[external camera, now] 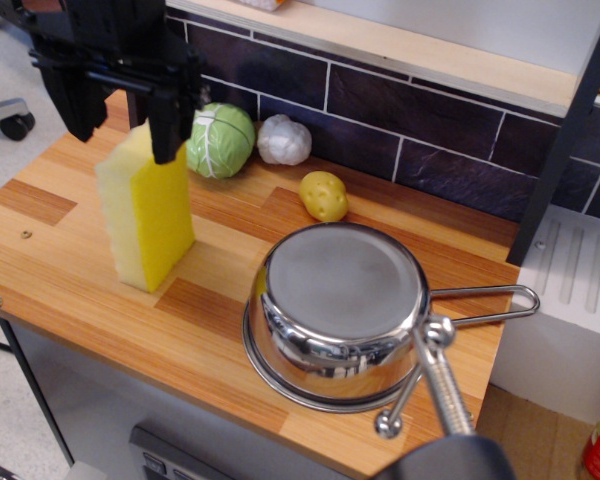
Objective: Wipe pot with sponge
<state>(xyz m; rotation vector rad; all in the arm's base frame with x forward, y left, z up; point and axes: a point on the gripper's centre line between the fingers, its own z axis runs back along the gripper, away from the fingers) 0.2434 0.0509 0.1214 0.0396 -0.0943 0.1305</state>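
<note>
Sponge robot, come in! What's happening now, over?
Gripper open, straddling top of upright sponge, not yet shut. Pot upside down on table, untouched. Nothing between sponge and pot; potato off to the side.

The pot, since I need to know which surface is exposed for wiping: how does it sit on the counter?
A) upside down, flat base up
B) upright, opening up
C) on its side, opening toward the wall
A: the pot shows its flat closed base on top, with its flared rim down on the wooden counter.
</note>
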